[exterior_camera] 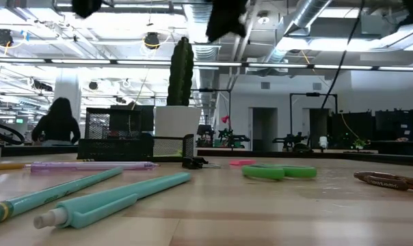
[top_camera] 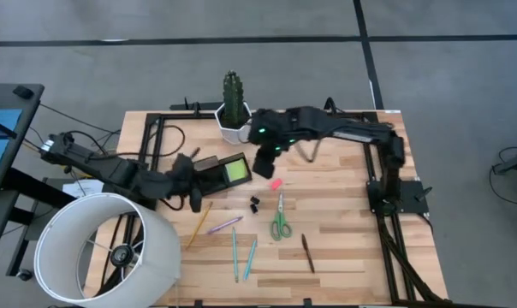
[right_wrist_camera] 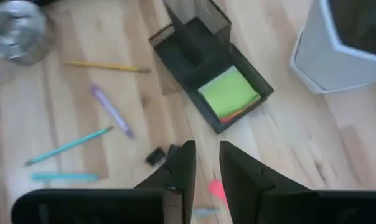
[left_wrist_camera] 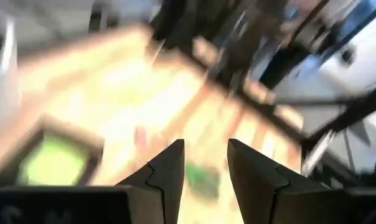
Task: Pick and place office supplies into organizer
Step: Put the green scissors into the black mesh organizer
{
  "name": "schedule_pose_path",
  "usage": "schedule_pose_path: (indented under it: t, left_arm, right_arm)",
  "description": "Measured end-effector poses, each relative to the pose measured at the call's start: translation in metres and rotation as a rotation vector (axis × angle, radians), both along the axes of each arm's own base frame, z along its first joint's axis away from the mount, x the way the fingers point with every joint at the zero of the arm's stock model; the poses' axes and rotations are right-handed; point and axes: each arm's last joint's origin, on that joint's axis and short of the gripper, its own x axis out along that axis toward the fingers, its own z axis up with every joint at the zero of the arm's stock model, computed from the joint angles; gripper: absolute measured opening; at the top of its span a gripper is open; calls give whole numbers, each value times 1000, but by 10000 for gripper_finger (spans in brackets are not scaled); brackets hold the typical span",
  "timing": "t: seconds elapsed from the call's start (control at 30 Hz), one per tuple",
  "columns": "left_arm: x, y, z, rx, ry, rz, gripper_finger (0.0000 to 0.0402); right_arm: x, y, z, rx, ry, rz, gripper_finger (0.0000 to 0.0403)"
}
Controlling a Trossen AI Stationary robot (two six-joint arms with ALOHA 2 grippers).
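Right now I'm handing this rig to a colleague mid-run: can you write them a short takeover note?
Left gripper: open, empty, beside the organizer.
Right gripper: open, empty, above the pink eraser.
Done: lime-green sticky-note pad sits in the organizer.
Left on the table: eraser, black binder clips, green-handled scissors, purple pen, yellow pencil, two teal pens, dark pen.

Left arm stretched in from 9 o'clock edge, elbow low, left gripper (top_camera: pixel 193 202) near table centre-left, fingers (left_wrist_camera: pixel 166 180) parted, nothing between. Right arm folded across 12 o'clock side, right gripper (top_camera: pixel 264 164) hanging above table, narrow gap, empty.
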Motion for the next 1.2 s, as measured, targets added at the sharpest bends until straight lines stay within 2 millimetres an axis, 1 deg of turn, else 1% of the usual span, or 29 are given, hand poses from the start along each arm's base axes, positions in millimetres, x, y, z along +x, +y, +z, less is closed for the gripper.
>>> schedule_pose_path:
  t: [0.1,0.17,0.27,0.33,0.47,0.53,0.6,0.73,0.83,0.97,1.03,1.1,1.2]
  left_arm:
    - [6,-3,-21,-91,156,18,114]
    - [15,-4,-34,-127,235,31,114]
    - [29,-6,-53,-157,350,16,114]
    - [40,-8,-66,-145,415,-18,114]
    - [60,-16,-92,-66,520,-148,114]
    - [71,-20,-103,-50,531,-185,114]
    - [82,-25,-111,-62,504,-216,114]
    - [99,-31,-124,-108,461,-294,114]
    - [106,-36,-135,-197,478,-310,114]
    - [109,-42,-151,-336,548,-333,114]
    - [109,-50,-154,-372,560,-398,114]
    - [110,-58,-153,-393,536,-465,114]
    - [110,-66,-151,-402,511,-501,114]
  right_arm:
    - [-30,5,32,-12,-52,9,64]
    - [-53,7,54,-19,-105,9,64]
    - [-85,15,81,-34,-175,26,64]
    - [-106,22,94,-51,-202,61,64]
    - [-136,34,116,-68,-289,109,64]
    - [-149,40,123,-70,-320,126,64]
    - [-160,43,128,-70,-342,136,64]
    - [-172,48,135,-70,-376,149,64]
    - [-174,51,136,-68,-380,159,64]
    - [-172,51,134,-69,-362,166,64]
    - [-170,51,131,-78,-336,177,64]
    - [-168,51,125,-91,-288,192,64]
    - [-165,50,121,-96,-244,206,64]
